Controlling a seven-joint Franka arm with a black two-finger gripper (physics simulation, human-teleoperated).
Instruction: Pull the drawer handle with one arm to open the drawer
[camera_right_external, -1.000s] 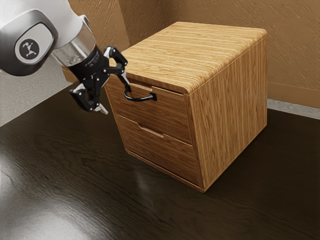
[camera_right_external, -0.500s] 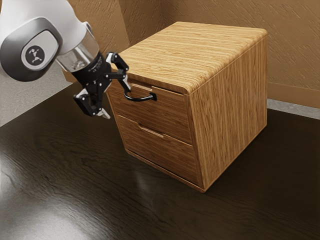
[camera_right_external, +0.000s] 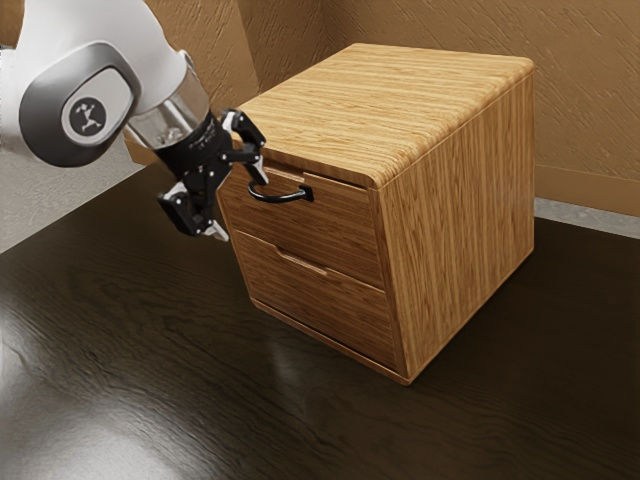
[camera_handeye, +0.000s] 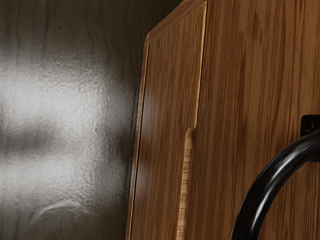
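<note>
The claw hangs released, spread wide around the near end of the black handle (not yet closed on it). Closing here would likely catch the handle. Behind, the top drawer sits shut in the cabinet.

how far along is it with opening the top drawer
Done: the approach, as the pincer is at the cabinet front, by one end of the black handle. In hand: the grasp, with the pincer open and not clamped on the handle. Left: closing on it and pulling, since the top drawer looks flush and shut.
</note>
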